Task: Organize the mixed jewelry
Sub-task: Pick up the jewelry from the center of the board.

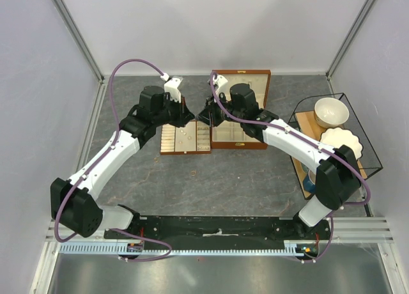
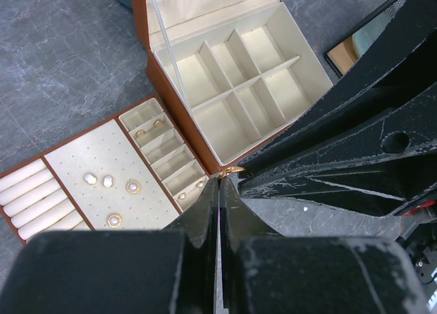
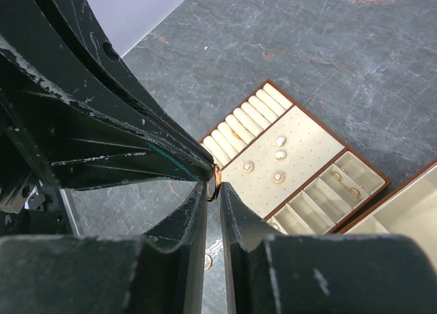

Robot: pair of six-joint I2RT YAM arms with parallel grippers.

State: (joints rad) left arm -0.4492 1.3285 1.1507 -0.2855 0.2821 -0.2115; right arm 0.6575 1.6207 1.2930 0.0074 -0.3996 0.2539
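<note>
A thin gold ring (image 3: 216,175) hangs above the table between the two arms. My left gripper (image 2: 220,179) is shut on it, and the ring (image 2: 233,170) pokes out past its tips. My right gripper (image 3: 214,189) has its jaws drawn to a narrow gap, and the ring sits in that gap against both tips. In the top view the left gripper (image 1: 190,117) and right gripper (image 1: 206,114) meet tip to tip. Pearl and gold studs (image 3: 278,177) lie on the cream slotted tray (image 3: 311,138). Two gold pieces (image 2: 148,128) lie in a side slot of the tray (image 2: 75,157).
The open brown wooden box (image 1: 240,142) stands right of the tray (image 1: 168,140), its cream compartments (image 2: 239,89) bare. A small gold piece (image 1: 193,173) lies loose on the grey table. A wire rack at the right holds a bowl (image 1: 331,112), a plate (image 1: 342,142) and a blue cup (image 1: 309,180).
</note>
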